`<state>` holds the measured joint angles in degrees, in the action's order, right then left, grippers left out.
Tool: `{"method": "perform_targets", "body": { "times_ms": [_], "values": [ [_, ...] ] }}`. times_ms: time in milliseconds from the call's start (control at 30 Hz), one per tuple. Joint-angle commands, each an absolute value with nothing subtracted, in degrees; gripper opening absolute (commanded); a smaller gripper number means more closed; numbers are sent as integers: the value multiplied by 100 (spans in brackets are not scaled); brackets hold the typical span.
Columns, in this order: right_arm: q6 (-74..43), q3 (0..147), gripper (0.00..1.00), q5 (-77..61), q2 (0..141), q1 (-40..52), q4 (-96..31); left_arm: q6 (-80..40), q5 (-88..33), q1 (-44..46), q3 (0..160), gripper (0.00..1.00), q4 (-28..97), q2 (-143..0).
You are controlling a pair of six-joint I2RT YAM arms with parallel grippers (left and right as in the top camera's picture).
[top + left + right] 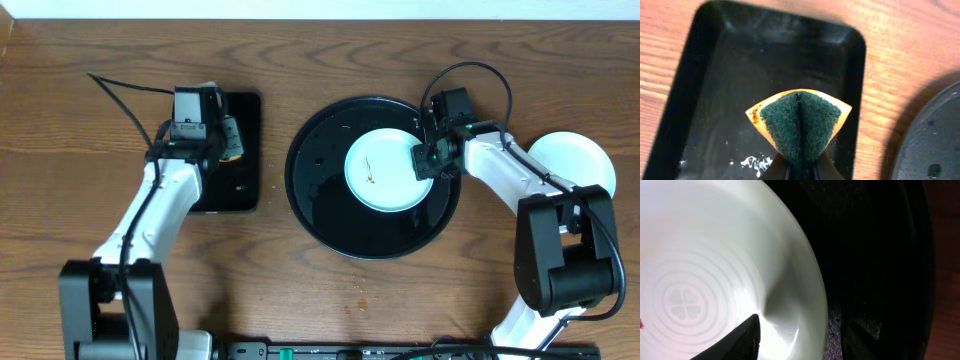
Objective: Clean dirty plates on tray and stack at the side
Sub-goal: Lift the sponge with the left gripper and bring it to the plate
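Overhead view, with both wrist views. The round tray [318, 205], centre of the frame, holds one pale mint plate [385, 175] lying flat, right of the tray's middle. A thin brown smear [370, 176] marks the plate left of its centre. The right wrist view shows a clover pattern pressed into the plate's floor.

The right gripper [428, 158] sits at the plate's right edge. Its jaws are apart and straddle the rim: one finger [737, 340] is over the plate's inner slope and the other [860, 337] is outside the rim, above the tray.

The small tray [245, 170], a black rectangle at centre left, has white specks [752, 161] on its floor. Above it the left gripper [801, 169] is clamped on a sponge [800, 122], folded with the green scouring face outward and the yellow edge showing.

A side plate [580, 158] lies on the table [80, 200] at the right, part hidden by the right arm; whether it is one plate or a stack cannot be told.
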<state>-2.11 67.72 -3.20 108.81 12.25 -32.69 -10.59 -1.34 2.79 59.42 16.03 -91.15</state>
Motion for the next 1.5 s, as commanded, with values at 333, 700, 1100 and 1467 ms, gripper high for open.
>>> {"method": "perform_targets", "body": {
  "times_ms": [333, 700, 1100, 1467],
  "values": [
    [-185, 6726, 56, -375, 10910, 1170, -3256, -902, 169, 397, 5905, 8, 1586, -8967],
    [-185, 6726, 59, -611, 10908, 1170, -3234, -1354, -2010, 475, 7019, 7, 2554, -8892],
    [-449, 6726, 13, -642, 10910, 1166, -3267, -2014, -1726, 2383, 7155, 8, 1883, -9308],
    [-574, 6726, 3, -864, 10910, 1170, -3225, -2069, -832, 3164, 7146, 7, 1542, -10077]
  ]
}}
